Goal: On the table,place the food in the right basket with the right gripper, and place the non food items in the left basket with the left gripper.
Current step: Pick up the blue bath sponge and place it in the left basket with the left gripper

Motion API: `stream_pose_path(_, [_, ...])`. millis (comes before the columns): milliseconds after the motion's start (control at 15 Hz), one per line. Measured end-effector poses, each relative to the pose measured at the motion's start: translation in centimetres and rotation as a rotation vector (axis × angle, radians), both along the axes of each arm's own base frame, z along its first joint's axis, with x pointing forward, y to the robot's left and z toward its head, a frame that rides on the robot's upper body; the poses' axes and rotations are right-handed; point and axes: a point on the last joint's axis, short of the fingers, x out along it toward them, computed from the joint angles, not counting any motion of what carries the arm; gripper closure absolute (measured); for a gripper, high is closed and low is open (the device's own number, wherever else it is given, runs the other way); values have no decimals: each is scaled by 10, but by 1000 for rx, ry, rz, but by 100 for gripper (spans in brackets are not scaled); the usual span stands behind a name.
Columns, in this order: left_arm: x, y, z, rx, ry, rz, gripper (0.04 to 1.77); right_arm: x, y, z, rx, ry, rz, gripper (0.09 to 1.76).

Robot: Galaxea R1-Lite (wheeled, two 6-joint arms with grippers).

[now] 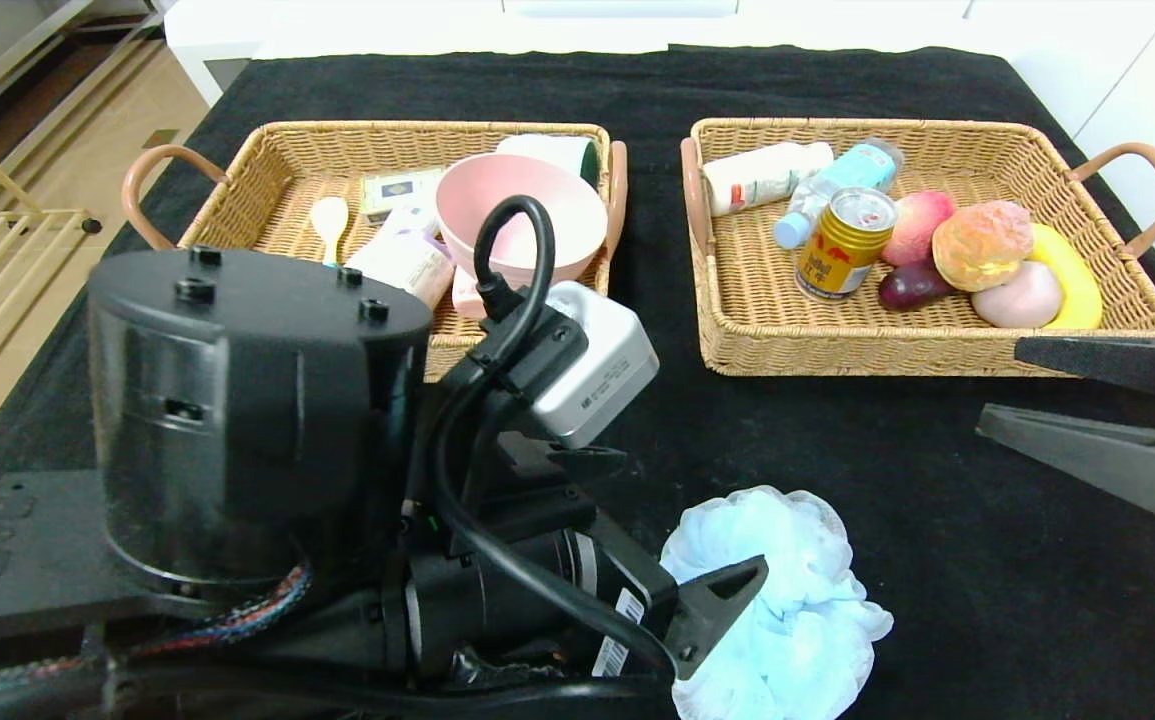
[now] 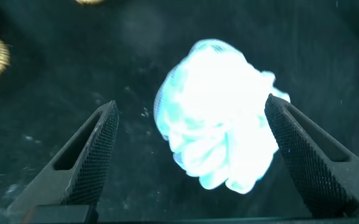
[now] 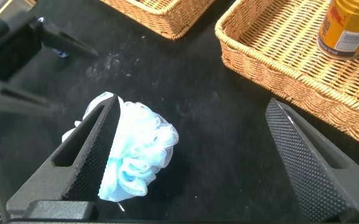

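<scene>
A fluffy light blue bath pouf (image 1: 797,560) lies on the black table (image 1: 947,580) near the front edge. My left gripper (image 2: 191,102) hangs open over the pouf (image 2: 216,124), one finger on each side and neither touching it; one finger (image 1: 727,595) shows in the head view. At the right my right gripper (image 1: 998,388) is open and holds nothing, in front of the right basket (image 1: 937,355). That basket holds the gold-and-red can (image 1: 845,243) and the orange-brown bun (image 1: 982,243). In the left basket (image 1: 267,140) are the pink bowl (image 1: 522,215) and the purple-capped white canister (image 1: 402,262).
The right basket also holds bottles (image 1: 767,175), a peach (image 1: 915,225), a banana (image 1: 1072,275) and other fruit. A spoon (image 1: 329,220) and a small box (image 1: 399,192) lie in the left basket. My left arm's bulk (image 1: 237,420) hides the table's front left.
</scene>
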Motion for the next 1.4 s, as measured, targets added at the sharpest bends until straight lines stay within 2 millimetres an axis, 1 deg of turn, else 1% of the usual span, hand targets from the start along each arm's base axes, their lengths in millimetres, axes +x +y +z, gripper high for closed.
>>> stream_pose_path(133, [1,-5,-6,26,2,-12,11,0,0,1,0,-4,-4,14])
stream_pose_path(400, [1,-23,-15,68,2,-45,10,-1,-1,1,2,-8,-8,14])
stream_pose_path(667, [3,-37,-29,117,14,-52,10,-2,-2,3,3,-16,-9,14])
stream_pose_path(867, [7,-44,-40,144,31,-52,10,-3,-3,3,4,-22,-12,14])
stream_pose_path(1400, [15,-57,-57,131,29,-56,9,-3,-8,7,8,-34,-34,14])
